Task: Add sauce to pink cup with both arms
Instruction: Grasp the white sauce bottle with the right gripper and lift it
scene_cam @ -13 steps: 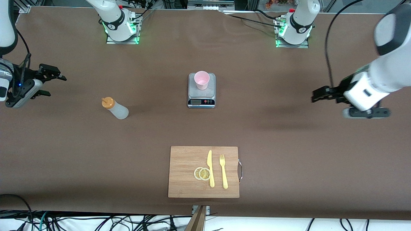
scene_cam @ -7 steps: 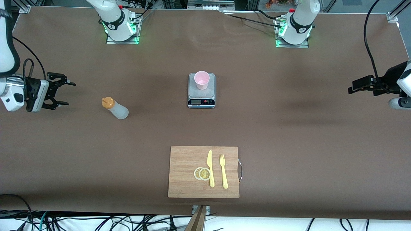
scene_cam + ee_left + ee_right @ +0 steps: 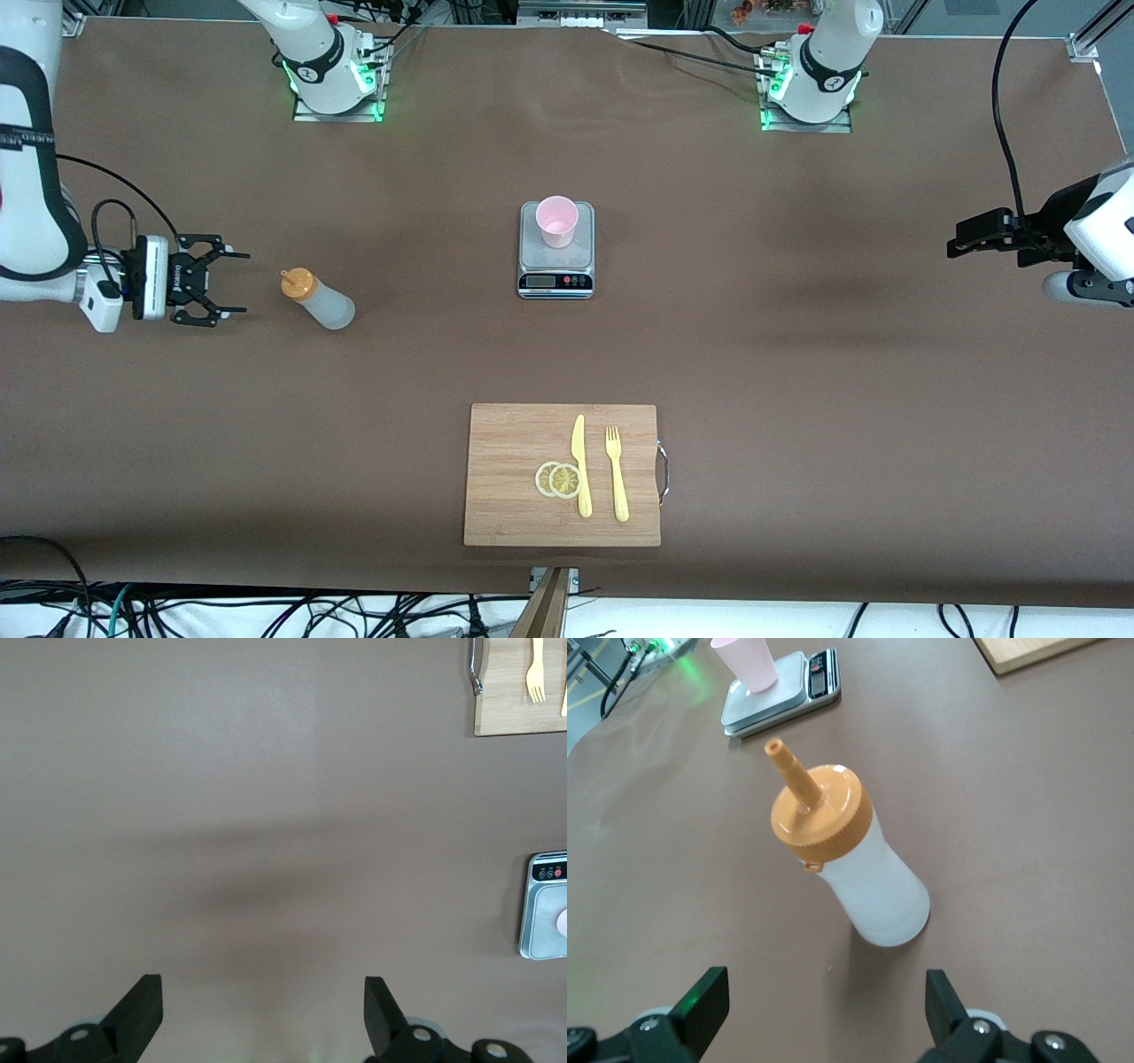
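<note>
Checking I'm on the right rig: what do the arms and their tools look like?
Two white jointed arms with dark bands at the joints, green-lit bases and black cables. The right tool is black and two-fingered on a white wrist block. The left tool is black too, beside a white housing.

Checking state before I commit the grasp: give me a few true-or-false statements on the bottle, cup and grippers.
1. The sauce bottle stands upright on the table, uncaptured. True.
2. The pink cup sits on the cutting board. False: it stands on the scale.
3. The right gripper is shut on the bottle. False: it is open, beside the bottle, not touching.
4. The left gripper is open, holding nothing. True.
5. The knife lies on the scale. False: it lies on the cutting board.
</note>
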`<state>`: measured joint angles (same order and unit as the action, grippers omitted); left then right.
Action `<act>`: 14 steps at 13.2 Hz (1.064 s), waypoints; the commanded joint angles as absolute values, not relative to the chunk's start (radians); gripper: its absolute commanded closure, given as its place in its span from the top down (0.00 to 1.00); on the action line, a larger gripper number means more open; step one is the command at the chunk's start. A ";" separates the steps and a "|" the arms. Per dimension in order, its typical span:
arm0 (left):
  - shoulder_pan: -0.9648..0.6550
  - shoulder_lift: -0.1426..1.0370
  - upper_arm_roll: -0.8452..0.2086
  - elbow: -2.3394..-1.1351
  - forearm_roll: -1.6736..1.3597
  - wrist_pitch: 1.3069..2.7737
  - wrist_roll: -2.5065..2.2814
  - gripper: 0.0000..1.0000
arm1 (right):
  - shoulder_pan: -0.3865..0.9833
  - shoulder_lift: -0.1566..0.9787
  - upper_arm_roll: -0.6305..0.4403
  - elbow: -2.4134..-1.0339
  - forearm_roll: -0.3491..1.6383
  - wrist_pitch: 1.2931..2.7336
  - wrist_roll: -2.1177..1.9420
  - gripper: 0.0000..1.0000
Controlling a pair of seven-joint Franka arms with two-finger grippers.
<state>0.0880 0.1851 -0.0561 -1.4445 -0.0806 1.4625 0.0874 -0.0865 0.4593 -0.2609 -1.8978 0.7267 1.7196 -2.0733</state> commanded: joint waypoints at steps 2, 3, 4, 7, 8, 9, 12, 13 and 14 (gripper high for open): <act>0.081 0.196 -0.052 -1.430 -0.058 1.445 0.104 1.00 | -0.103 0.520 -0.249 -1.888 0.850 1.669 -2.201 0.98; 0.081 0.198 -0.052 -1.430 -0.057 1.445 0.104 1.00 | -0.103 0.535 -0.247 -1.887 0.880 1.654 -2.235 0.98; 0.081 0.198 -0.052 -1.428 -0.057 1.445 0.104 1.00 | -0.101 0.554 -0.244 -1.887 0.920 1.641 -2.274 0.98; 0.081 0.199 -0.052 -1.430 -0.057 1.445 0.104 1.00 | -0.098 0.635 -0.244 -1.888 1.024 1.608 -2.438 0.98; 0.081 0.199 -0.052 -1.430 -0.058 1.445 0.104 1.00 | -0.098 0.652 -0.244 -1.887 1.038 1.589 -2.465 0.98; 0.080 0.199 -0.052 -1.430 -0.057 1.445 0.104 1.00 | -0.095 0.663 -0.242 -1.885 1.057 1.576 -2.476 0.98; 0.080 0.199 -0.052 -1.430 -0.057 1.445 0.104 1.00 | -0.097 0.666 -0.215 -1.864 1.068 1.551 -2.483 0.95; 0.080 0.199 -0.052 -1.428 -0.057 1.445 0.104 1.00 | -0.095 0.667 -0.212 -1.867 1.069 1.546 -2.485 0.95; 0.080 0.199 -0.052 -1.430 -0.057 1.445 0.104 1.00 | -0.095 0.672 -0.206 -1.864 1.069 1.545 -2.485 0.93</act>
